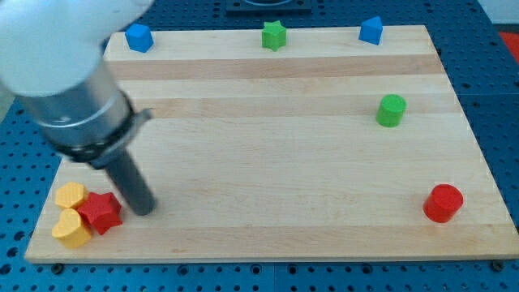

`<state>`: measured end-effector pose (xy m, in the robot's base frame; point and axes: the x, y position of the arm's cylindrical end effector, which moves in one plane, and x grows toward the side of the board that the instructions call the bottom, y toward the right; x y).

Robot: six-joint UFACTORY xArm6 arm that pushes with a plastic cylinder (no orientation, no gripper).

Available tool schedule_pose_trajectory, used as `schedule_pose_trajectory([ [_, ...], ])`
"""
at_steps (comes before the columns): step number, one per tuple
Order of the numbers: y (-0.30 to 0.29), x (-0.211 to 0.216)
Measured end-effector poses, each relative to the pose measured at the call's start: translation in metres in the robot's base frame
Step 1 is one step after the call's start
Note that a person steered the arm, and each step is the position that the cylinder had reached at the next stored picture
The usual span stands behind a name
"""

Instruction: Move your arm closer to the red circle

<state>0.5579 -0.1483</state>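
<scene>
My tip is moving lower left beside the red star, well apart from the red circle lower right; no pincer fitted.

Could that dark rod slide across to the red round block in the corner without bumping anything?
Probably yes. My tip is beside the red star at the view's bottom left, and the red circle is at the bottom right; no block shows on the board between them.
</scene>
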Motion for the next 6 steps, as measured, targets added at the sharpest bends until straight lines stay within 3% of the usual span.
schedule_pose_trajectory([
  [3, 0.286, -0.059],
  [4, 0.388, -0.066],
  [5, 0.478, -0.044],
  [6, 0.493, -0.026],
])
